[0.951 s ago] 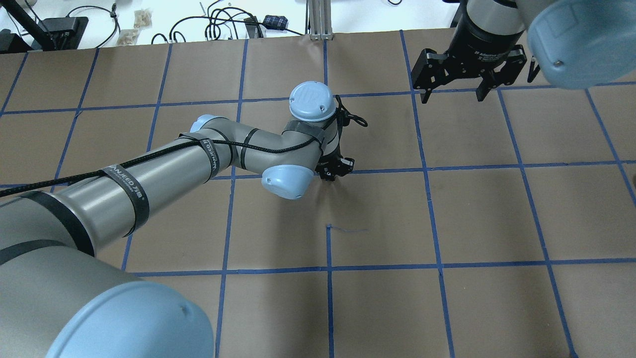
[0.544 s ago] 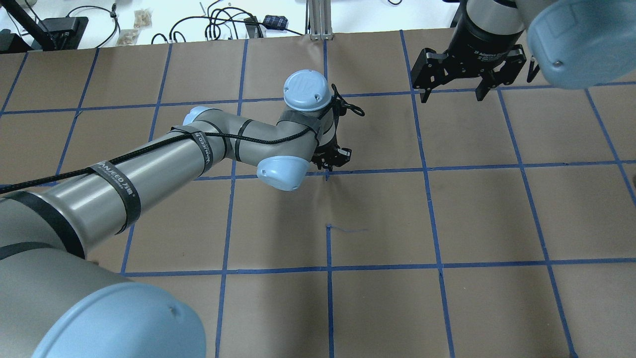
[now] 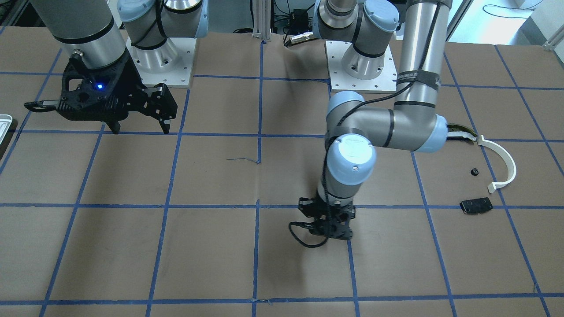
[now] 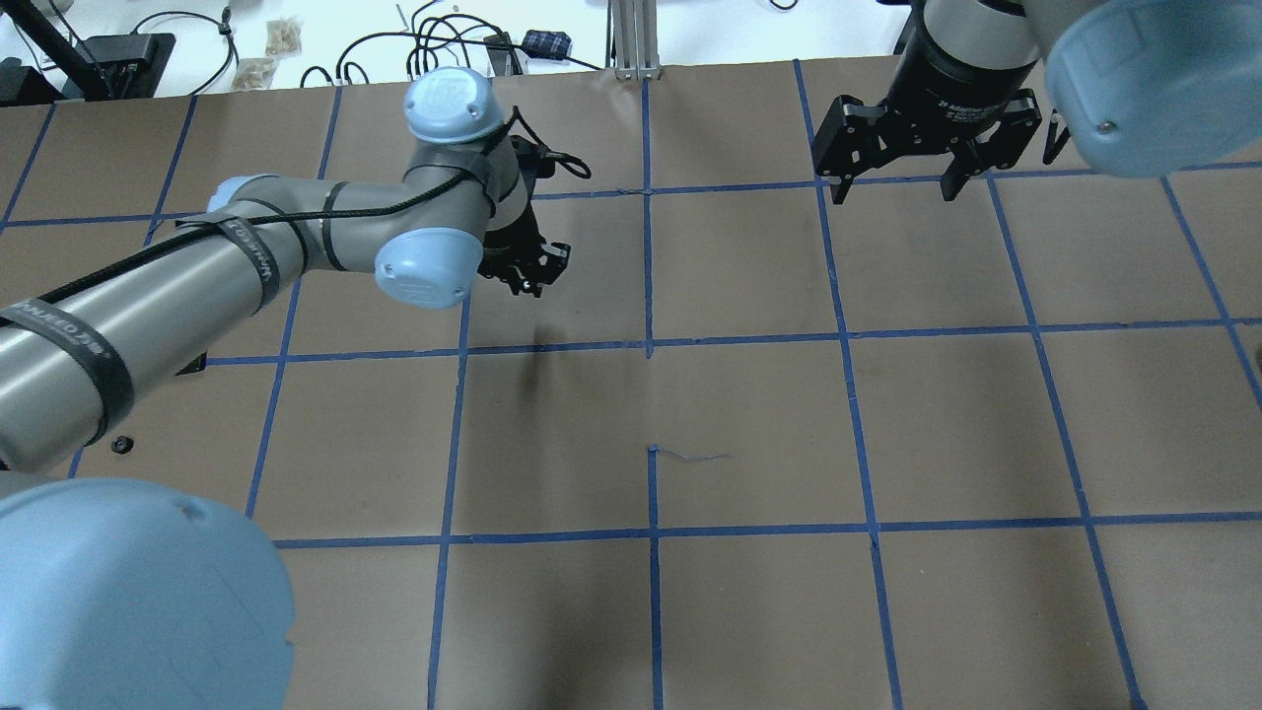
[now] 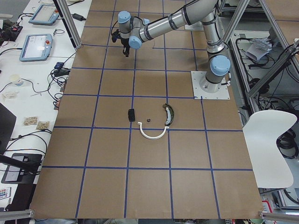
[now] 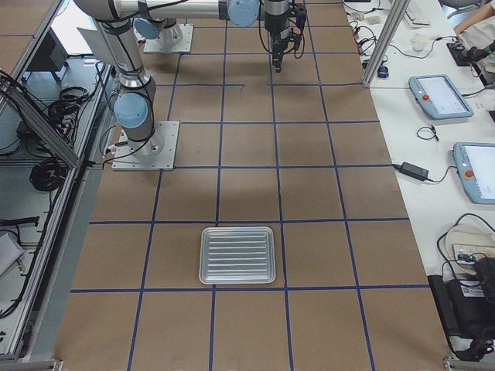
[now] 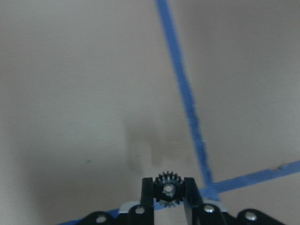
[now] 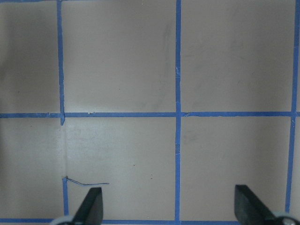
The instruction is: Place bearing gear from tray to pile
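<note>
My left gripper (image 7: pixel 168 186) is shut on a small black toothed bearing gear (image 7: pixel 168 191) and holds it above the brown paper; it also shows in the overhead view (image 4: pixel 527 271) and the front view (image 3: pixel 328 229). The pile lies apart from it: a white curved arc (image 3: pixel 502 163), a dark olive curved piece (image 3: pixel 460 132), a flat black plate (image 3: pixel 476 205) and a tiny black part (image 3: pixel 474 171). The silvery tray (image 6: pixel 237 255) lies far off, near the right arm's end of the table. My right gripper (image 4: pixel 892 187) is open and empty above the table.
The table is covered in brown paper with a blue tape grid. Cables and small boxes lie beyond the far edge (image 4: pixel 434 49). The two arm bases (image 3: pixel 361 66) stand on the robot's side. The tray's corner (image 3: pixel 3 123) shows at the front view's left edge.
My left arm has swung left and farther away across the table, its gripper still shut. The right arm has stayed in place.
</note>
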You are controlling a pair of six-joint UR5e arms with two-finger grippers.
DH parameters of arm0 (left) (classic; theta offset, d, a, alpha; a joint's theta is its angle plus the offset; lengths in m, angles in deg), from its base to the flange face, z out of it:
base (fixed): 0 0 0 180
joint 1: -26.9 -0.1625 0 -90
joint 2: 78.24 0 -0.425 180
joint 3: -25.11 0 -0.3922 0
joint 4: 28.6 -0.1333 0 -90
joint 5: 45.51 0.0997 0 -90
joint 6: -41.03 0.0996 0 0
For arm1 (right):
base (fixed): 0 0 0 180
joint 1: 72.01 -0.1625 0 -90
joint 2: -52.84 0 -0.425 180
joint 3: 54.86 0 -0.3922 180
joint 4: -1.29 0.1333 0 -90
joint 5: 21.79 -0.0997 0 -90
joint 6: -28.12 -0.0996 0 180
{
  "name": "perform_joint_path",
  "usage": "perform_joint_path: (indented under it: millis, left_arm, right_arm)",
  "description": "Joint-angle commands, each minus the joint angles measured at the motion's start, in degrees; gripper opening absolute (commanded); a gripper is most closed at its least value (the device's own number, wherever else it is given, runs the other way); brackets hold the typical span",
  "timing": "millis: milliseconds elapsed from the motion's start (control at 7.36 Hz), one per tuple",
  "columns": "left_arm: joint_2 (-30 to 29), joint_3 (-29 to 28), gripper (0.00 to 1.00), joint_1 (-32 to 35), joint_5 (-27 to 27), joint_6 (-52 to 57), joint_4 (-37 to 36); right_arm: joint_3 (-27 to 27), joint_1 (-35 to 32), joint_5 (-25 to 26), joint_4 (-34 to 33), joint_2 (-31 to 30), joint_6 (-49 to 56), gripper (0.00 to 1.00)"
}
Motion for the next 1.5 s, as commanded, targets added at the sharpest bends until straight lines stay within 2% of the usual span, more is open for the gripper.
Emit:
perform_joint_path:
  millis: [0, 136, 951, 1359]
  left_arm:
    - [2.91, 0.56, 0.00, -10.79, 2.98, 12.21, 3.47]
    - [3.70, 1.00, 0.00, -15.36, 3.87, 19.37, 3.56]
    - [7.58, 4.68, 0.00, -40.85, 5.38, 42.36, 8.84]
    - [5.92, 6.62, 0.00, -44.58, 5.29, 45.29, 8.66]
  right_arm:
    - [0.00, 0.00, -0.20, 0.00, -0.07, 0.00, 1.00]
    - [0.00, 0.00, -0.20, 0.08, -0.07, 0.00, 1.00]
    - [0.09, 0.00, -0.20, 0.00, 0.11, 0.09, 1.00]
    - [0.00, 0.00, -0.29, 0.08, 0.11, 0.00, 1.00]
